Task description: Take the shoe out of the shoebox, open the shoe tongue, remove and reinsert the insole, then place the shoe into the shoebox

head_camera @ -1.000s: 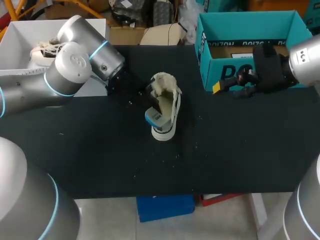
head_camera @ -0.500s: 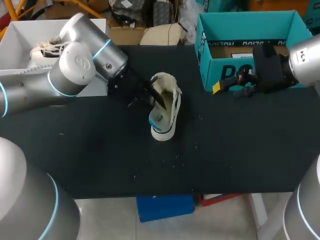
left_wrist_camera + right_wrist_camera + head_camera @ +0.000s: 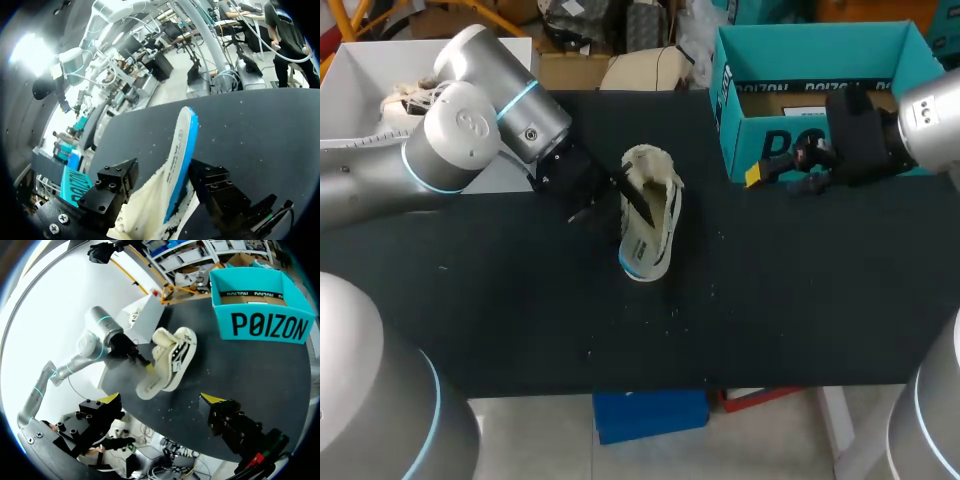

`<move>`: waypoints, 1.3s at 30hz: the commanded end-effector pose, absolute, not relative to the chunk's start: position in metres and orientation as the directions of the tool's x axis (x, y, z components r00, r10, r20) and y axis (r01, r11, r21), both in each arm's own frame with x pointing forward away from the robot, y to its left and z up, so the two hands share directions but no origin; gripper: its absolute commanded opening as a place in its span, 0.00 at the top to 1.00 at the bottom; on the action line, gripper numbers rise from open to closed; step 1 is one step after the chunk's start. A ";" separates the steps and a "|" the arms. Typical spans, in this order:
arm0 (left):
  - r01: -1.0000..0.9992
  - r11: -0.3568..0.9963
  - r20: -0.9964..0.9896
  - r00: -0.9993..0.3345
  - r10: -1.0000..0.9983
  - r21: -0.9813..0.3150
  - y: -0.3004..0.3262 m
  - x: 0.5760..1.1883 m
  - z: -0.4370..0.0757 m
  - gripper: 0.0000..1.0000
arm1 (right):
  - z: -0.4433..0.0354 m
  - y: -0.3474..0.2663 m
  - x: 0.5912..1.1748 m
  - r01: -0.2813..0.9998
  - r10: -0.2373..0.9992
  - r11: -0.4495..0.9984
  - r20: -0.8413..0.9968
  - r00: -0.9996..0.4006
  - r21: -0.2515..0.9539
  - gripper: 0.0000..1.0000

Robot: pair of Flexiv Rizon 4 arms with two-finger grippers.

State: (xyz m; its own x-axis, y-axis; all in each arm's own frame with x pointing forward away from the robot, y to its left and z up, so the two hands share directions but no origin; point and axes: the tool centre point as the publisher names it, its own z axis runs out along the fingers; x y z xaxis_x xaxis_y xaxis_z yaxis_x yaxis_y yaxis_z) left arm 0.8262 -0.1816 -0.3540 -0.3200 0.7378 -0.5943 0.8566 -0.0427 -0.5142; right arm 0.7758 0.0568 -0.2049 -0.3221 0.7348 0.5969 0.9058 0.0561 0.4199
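Where the shoe (image 3: pixel 655 238) lies: upright on the black table (image 3: pixel 520 320), near the middle and outside the shoebox (image 3: pixel 790 145); pale fleecy lining is shown at its opening.
Left gripper (image 3: pixel 630 200): clamped on the shoe at its opening; from above, one dark finger is seen crossing into the shoe.
Left wrist view: the shoe (image 3: pixel 177 160) is pinched between the fingers of the left gripper (image 3: pixel 162 185); a blue edge runs along the white sole; fleece is pressed against one finger.
Right gripper (image 3: pixel 775 178): held just in front of the shoebox's front wall, well apart from the shoe.
Right wrist view: the right gripper (image 3: pixel 162 398) is spread wide, with nothing between its yellow tips; the shoe (image 3: pixel 172 357), the left gripper (image 3: pixel 142 362) and the shoebox (image 3: pixel 265 325) are seen ahead.
Shoebox: teal, open-topped, set at the back right; brown card is seen inside.
White box (image 3: pixel 360 70): at the back left, behind the left arm.
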 end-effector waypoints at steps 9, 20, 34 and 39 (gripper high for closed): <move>0.854 -0.023 -0.564 -0.323 0.760 -0.519 -0.163 0.801 -0.344 0.59 | -0.204 0.057 0.776 0.906 0.736 0.056 0.596 -0.321 0.419 0.00; 0.846 -0.031 -0.556 -0.323 0.766 -0.533 -0.162 0.795 -0.342 0.68 | -0.204 0.057 0.776 0.906 0.736 0.056 0.596 -0.321 0.419 0.00; 0.851 -0.034 -0.549 -0.306 0.778 -0.523 -0.166 0.800 -0.347 1.00 | -0.204 0.057 0.776 0.906 0.736 0.056 0.596 -0.321 0.419 0.00; 0.871 -0.062 -0.624 -0.297 0.722 -0.487 -0.173 0.806 -0.341 1.00 | -0.204 0.057 0.776 0.906 0.736 0.056 0.596 -0.321 0.419 0.00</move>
State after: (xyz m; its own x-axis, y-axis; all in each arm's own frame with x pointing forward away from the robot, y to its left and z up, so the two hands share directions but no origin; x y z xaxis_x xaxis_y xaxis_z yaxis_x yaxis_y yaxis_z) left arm 0.8091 -0.1737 -0.3359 -0.2936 0.7409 -0.6041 0.8673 -0.0594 -0.4943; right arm 0.7758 0.0568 -0.2050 -0.3221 0.7348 0.5969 0.9058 0.0559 0.4199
